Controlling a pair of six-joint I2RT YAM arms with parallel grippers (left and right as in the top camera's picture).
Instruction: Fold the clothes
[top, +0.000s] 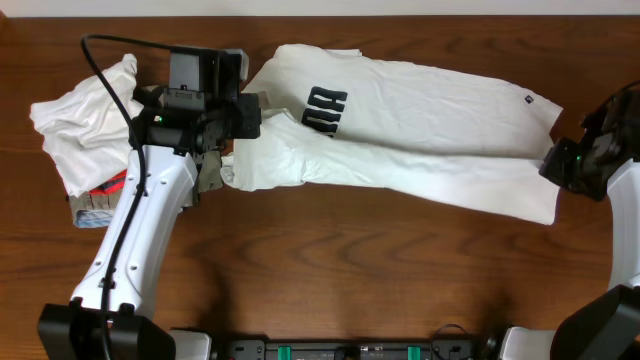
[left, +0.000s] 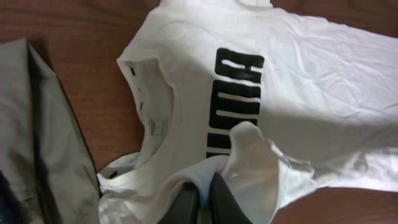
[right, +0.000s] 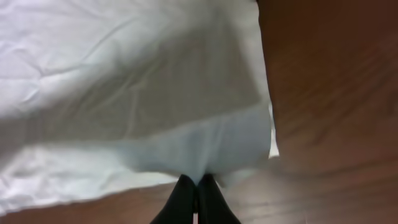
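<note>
You are holding the T-shirt (top: 420, 130) at both ends. Your left gripper (left: 204, 186) is pinching shut on a fold by the collar, toward the desk's (top: 350, 270) left edge, and your right gripper (right: 196, 186) is clamping the other end at the right edge. The T-shirt is lying stretched across the far half of the desk, with the black print (top: 322, 108) facing up. Each grip seems to be catching only a small fold of thin cloth, so you are risking a slip, or one layer dropping, if you pull the ends apart or lift fast. Your left arm is working just beside the heap (top: 85, 130) of other clothes, which you may be dragging along. No container is showing anywhere.
</note>
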